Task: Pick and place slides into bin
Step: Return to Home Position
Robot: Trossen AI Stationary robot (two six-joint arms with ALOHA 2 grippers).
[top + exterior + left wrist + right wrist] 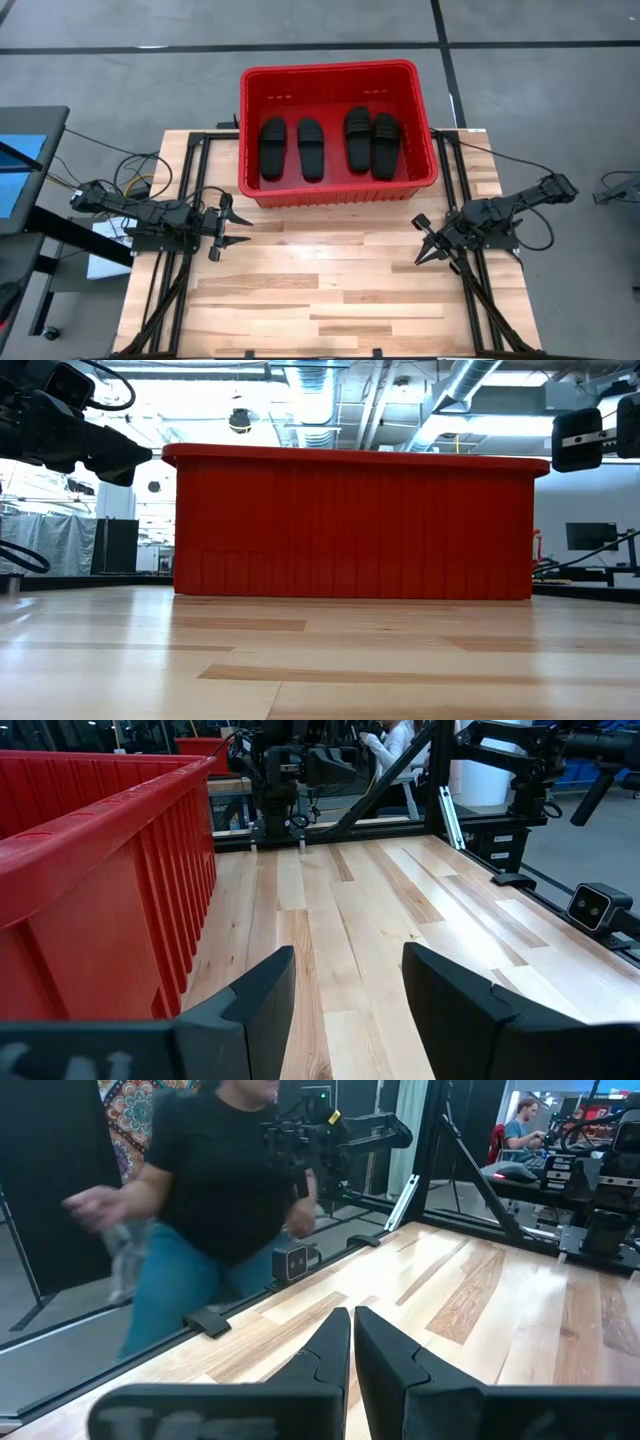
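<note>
The red bin [330, 70] stands at the upper middle of the high view, on the far part of the counter [330, 290]; all four slides [311, 148] lie inside it, in two pairs side by side; the left claw [243, 229] hangs at the bin's lower left, released, holding nothing; the right claw [424, 242] hangs at its lower right, clenched on nothing; both are apart from the bin.
</note>
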